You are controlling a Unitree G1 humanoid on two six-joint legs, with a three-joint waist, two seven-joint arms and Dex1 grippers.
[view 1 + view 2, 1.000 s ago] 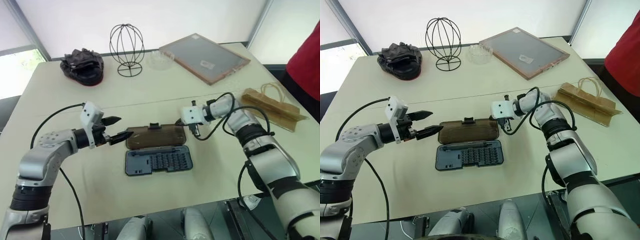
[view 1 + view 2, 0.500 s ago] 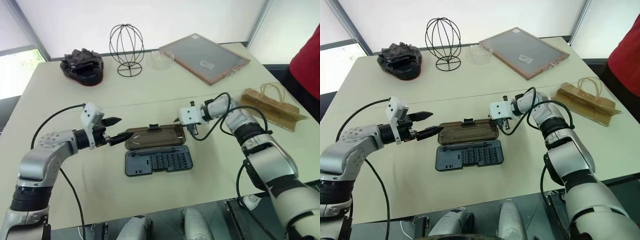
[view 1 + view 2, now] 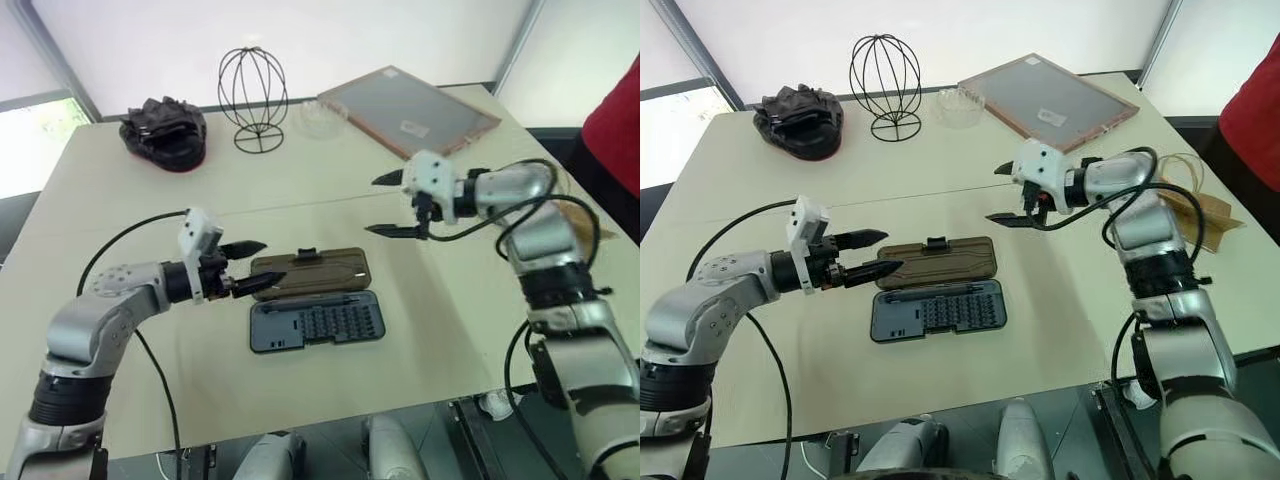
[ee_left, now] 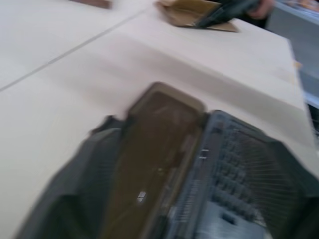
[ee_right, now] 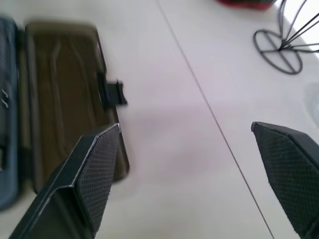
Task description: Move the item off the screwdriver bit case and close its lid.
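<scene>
Left eye view, cream tabletop point(image 3: 330, 375) by bright windows, screwdriver bit case point(image 3: 316, 322) open at centre, lid point(image 3: 308, 274) flat, paper bag point(image 3: 1200, 212) at right edge, right pincer point(image 3: 385, 205) risen, now wide, left pincer point(image 3: 252, 267) narrower at lid's end.

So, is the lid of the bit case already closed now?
No, the brown lid lies flat open on the table behind the blue-grey tray, whose bit rows are uncovered.

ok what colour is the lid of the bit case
Translucent brown, with a black latch tab; the lid shows best in the right eye view.
</scene>
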